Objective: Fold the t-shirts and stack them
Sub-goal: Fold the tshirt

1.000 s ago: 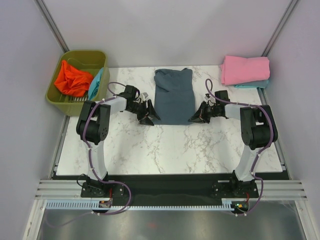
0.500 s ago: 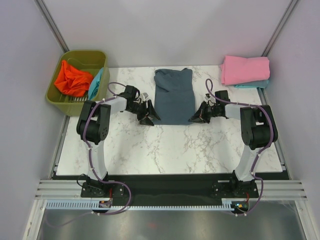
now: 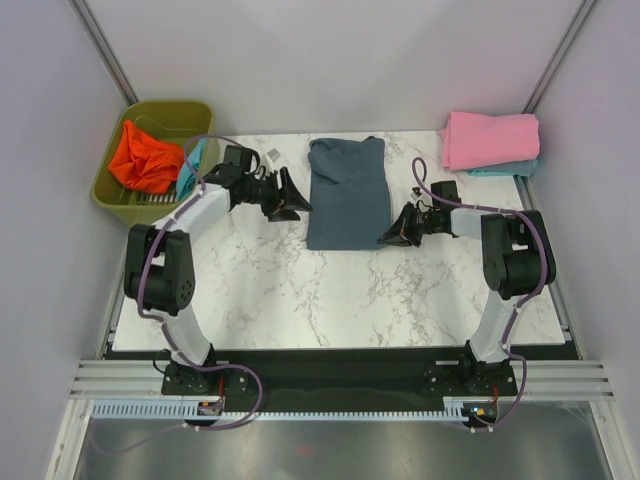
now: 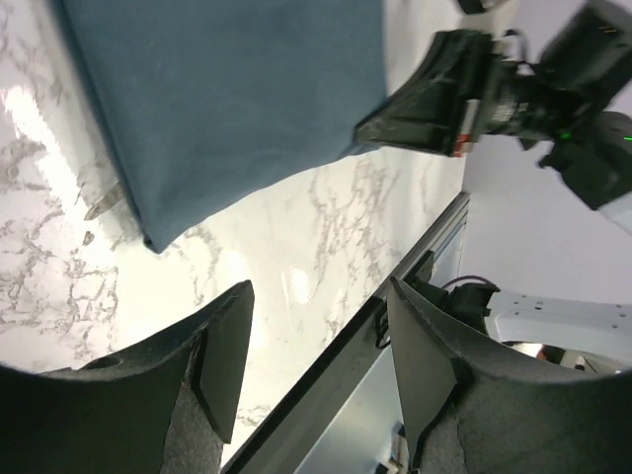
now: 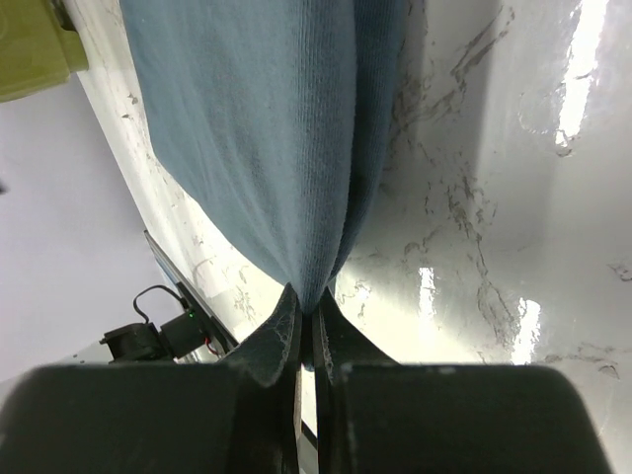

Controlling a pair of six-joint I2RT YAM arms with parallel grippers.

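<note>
Item 1, table — white marbled top filling the middle of the overhead frame.

Item 2, slate t-shirt — folded to a long strip at the centre of the overhead frame. Its long axis runs from the top of the frame to the bottom.

Item 3, bin — olive, upper left, off the table's corner.

Item 4, pink t-shirt — folded, upper right, lying on a teal t-shirt of which only an edge shows.

Item 5, orange-red t-shirt — crumpled in the bin, with a teal cloth beside it.

Item 6, right claw — fingers pressed together on the strip's lower right corner.

Item 7, left claw — fingers spread wide, nothing between them. We place it just left of the strip's left edge, about halfway along, apart from the cloth.

Note on bearing: we judge a crosswise fold comes next, hem carried up toward the collar. The free lower left corner lies down and to the right of the left claw in the overhead frame, and toward the upper left of its own wrist frame. The left arm is the nearer to it.
</note>
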